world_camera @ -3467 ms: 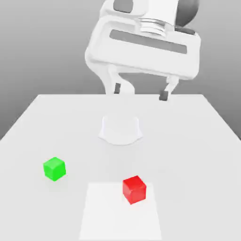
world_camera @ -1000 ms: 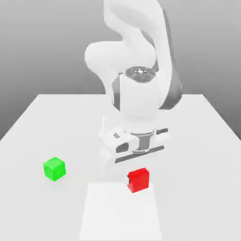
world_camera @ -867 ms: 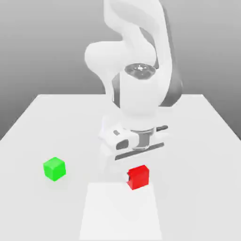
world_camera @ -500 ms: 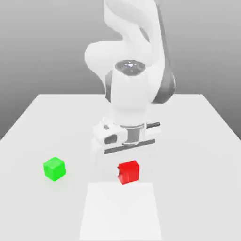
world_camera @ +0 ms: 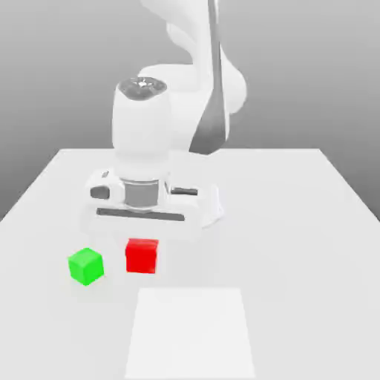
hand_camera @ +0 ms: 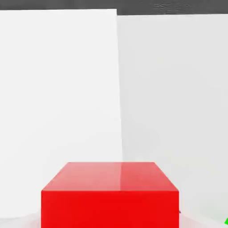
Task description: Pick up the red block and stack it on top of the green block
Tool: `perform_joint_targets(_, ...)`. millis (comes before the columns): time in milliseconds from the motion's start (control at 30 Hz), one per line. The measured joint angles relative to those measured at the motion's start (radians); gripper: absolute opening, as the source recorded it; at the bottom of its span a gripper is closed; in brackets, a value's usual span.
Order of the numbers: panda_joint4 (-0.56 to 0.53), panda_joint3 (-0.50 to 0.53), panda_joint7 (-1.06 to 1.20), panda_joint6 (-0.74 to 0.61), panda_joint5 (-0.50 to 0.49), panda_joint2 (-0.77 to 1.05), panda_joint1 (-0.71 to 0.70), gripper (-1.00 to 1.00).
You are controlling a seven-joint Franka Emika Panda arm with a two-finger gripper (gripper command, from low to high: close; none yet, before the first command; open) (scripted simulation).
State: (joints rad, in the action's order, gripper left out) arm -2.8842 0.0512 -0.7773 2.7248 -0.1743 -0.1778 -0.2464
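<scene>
Nearest to where I stand, a paler square patch [world_camera: 189, 332] lies flat on the white table [world_camera: 297, 223], with nothing resting on it. Just past its far left corner sits the green block [world_camera: 86, 266], flat on the table towards the exterior view's left. Just to its right, and apart from it by a narrow gap, is the red block [world_camera: 142, 255]. It looks to hang a little above the table, directly beneath the hand, rather than resting on the surface.

The risk I see from here is height. The red block seems to ride at about the same level as the green one, so if the arm carries it further left without lifting, I would expect it to knock the green block aside instead of clearing its top. A second risk is the drop: if the red block is let go while off-centre or turned against the green one's faces, it may tip off the edge, since both cubes are the same size and leave little margin.

Behind and above the red block is the gripper [world_camera: 142, 239], pointing straight down. It is closed narrowly on the red block; in the hand view the red block [hand_camera: 110, 194] sits square and close under the camera, which fits a firm hold. Farther back, the white arm [world_camera: 189, 67] rises from the far middle of the table and bends over towards the left.
</scene>
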Motion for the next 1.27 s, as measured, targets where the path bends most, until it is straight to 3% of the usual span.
perform_joint_targets(867, -0.062, 0.167, -0.273, -0.049, 0.037, -0.099, -0.288, -1.0)
perform_joint_targets(1133, -0.055, 0.2, -0.182, 0.184, 0.186, 0.149, -0.226, -1.0)
perform_joint_targets(1167, -0.054, 0.205, -0.176, 0.21, 0.194, 0.175, -0.218, 1.0)
perform_joint_targets(1267, -0.054, 0.205, -0.176, 0.21, 0.194, 0.175, -0.211, 1.0)
